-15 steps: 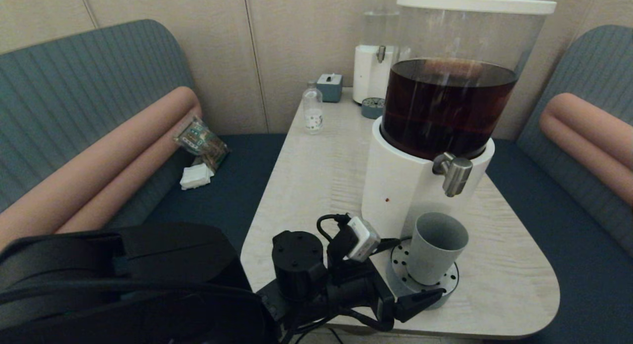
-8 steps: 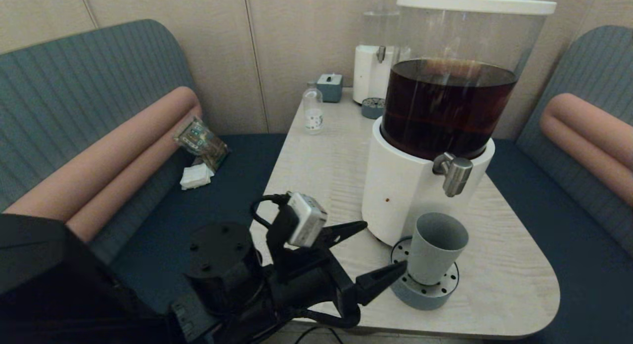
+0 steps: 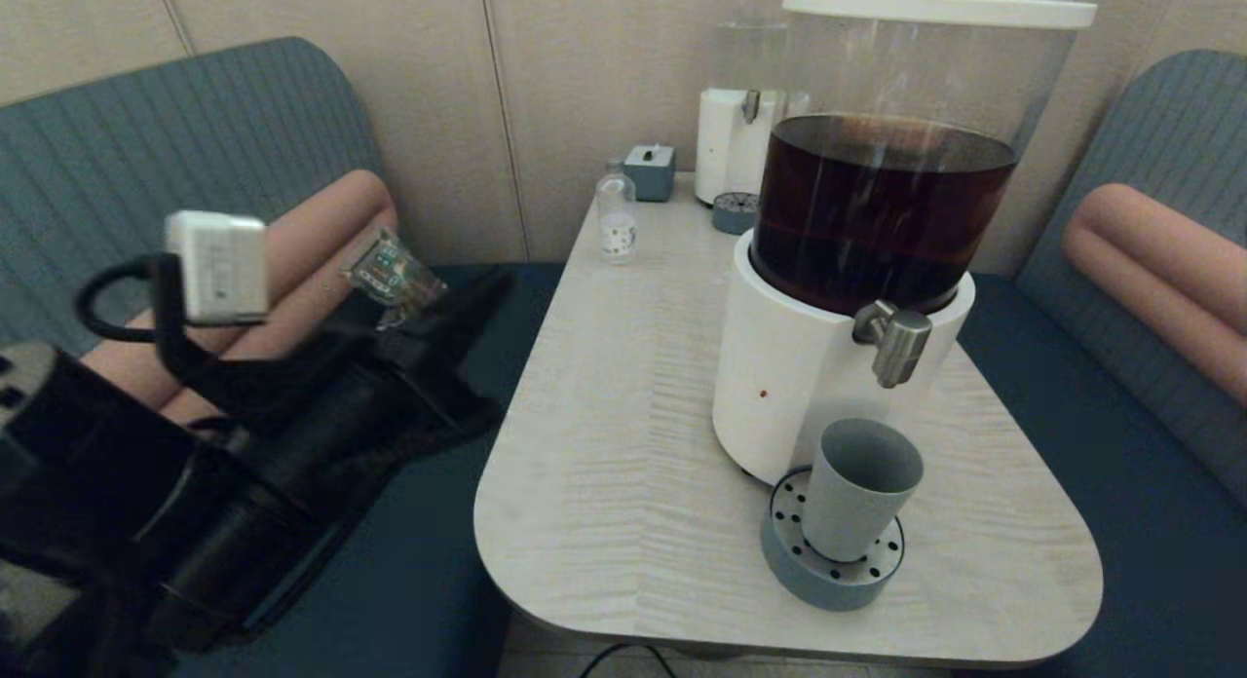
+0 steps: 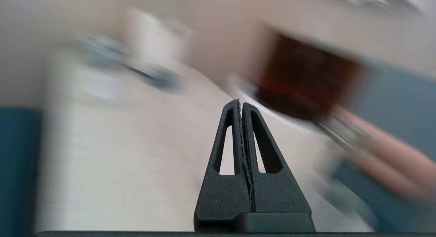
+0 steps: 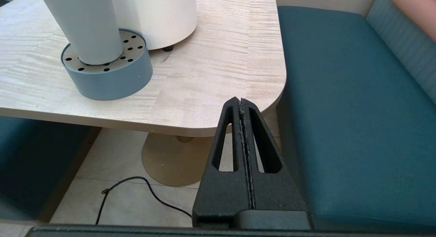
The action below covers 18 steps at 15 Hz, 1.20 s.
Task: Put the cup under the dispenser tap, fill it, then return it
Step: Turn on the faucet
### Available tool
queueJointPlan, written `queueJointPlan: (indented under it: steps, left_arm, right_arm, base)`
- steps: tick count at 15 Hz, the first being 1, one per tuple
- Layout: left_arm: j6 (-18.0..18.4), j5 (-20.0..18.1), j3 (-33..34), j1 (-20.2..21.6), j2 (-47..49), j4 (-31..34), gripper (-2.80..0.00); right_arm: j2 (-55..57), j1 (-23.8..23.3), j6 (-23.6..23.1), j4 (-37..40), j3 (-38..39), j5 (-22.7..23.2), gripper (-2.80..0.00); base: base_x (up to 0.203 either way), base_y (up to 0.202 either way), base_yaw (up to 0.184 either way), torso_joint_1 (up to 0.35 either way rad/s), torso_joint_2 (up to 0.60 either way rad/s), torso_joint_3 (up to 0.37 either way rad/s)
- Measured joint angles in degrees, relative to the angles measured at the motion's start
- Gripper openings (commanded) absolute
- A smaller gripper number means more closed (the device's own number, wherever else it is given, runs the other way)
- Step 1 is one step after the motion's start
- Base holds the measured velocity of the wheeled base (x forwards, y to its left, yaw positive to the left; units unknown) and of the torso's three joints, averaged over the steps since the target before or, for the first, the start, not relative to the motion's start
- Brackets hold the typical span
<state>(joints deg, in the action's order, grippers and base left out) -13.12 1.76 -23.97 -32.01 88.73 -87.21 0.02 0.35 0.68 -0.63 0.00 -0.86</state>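
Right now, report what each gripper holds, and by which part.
Nothing is held. Left gripper and right gripper are shut empty; the cup stands free on the drip tray.

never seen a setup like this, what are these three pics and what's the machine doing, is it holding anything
It is a two-armed robot, photographed by three of its own cameras. The wide picture comes from its head, looking down at a table between booth seats. The other two come from cameras on its wrists, looking out along the fingers.

On the table stands a big dispenser of dark liquid with a steel tap. Below the tap, a grey cup stands on a round drip tray. Farther back are a smaller dispenser, a small bottle and a small grey box.

Nothing is held. The left gripper is shut and empty, off the table's left side. The right gripper, also shut, is parked in front of the table's near end, above the height of its top.
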Motion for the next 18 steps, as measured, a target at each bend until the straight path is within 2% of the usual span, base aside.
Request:
queueJointPlan:
  steps: [5, 7, 10, 13, 15, 18]
  left_arm:
    - [-1.86, 1.29, 5.84, 23.03, -12.72, 0.01, -2.8]
    - [-2.28, 1.34, 8.99, 28.5, -18.93, 0.0, -2.8]
    - [-2.42, 1.39, 11.37, 33.15, -27.26, 0.24, -2.8]
    - [-2.36, 0.78, 12.78, 34.64, -35.62, 5.23, -2.8]
    - [-2.36, -0.71, 12.78, 34.87, -42.15, 13.41, -2.8]
    - [-2.91, -3.25, 11.13, 34.87, -52.79, 30.13, -2.8]
  right_arm:
    - [0.0, -0.02, 0.0, -0.02, 0.0, -0.03, -2.8]
    - [0.0, -0.02, 0.03, -0.05, 0.0, -0.03, -2.8]
    - [0.0, 0.0, 0.02, -0.02, 0.0, -0.05, -2.8]
    - [0.0, 0.0, 0.0, -0.02, 0.0, -0.02, -2.8]
    - [0.0, -0.02, 0.0, -0.02, 0.0, -0.02, -2.8]
    - [0.0, -0.02, 0.0, 0.0, 0.0, -0.02, -2.8]
  base:
    - [0.0, 0.0, 0.0, 0.0, 0.0, 0.0]
    - [0.0, 0.0, 0.0, 0.0, 0.0, 0.0]
    - [0.0, 0.0, 0.0, 0.0, 0.0, 0.0]
    - [0.0, 0.0, 0.0, 0.0, 0.0, 0.0]
    - [0.0, 0.0, 0.0, 0.0, 0.0, 0.0]
    - [0.0, 0.0, 0.0, 0.0, 0.0, 0.0]
